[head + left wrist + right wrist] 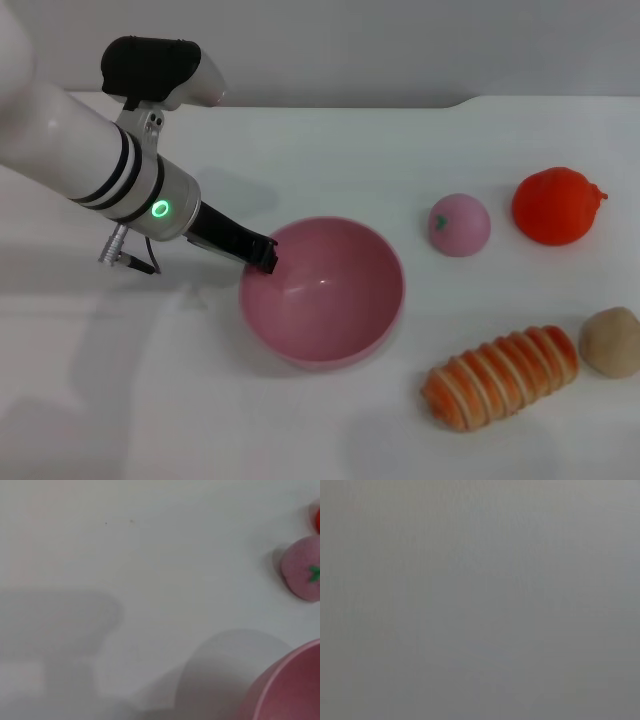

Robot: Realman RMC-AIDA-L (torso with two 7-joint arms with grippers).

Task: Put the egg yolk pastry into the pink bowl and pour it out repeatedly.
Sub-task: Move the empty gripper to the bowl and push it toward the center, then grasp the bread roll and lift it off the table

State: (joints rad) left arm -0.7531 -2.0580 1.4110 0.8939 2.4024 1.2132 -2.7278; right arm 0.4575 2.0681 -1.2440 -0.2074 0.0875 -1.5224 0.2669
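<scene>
Right now the left gripper is pinching the far-left rim of the pink bowl, its dark fingers pressed together on the edge, one inside and one outside as far as the head view is showing. The bowl is sitting on the white table and is looking slightly tipped toward the left, with nothing lying inside it. The left wrist view is catching only a slice of the bowl's rim and the pink ball beyond it.

The egg yolk pastry is resting well apart from the bowl, at the far right edge of the table, just beside the end of the striped bread roll. The pink ball and a red-orange fruit are lying farther back on the right.

The right arm is not showing in the head view, and its wrist camera is giving only a blank grey field, so its gripper is out of sight.

Judging from this, the bowl is standing empty with the pastry out on the table, so either a pour is just finishing or a fresh round is waiting to begin. What is remaining is picking up the pastry, dropping it into the bowl and tipping it out again.
</scene>
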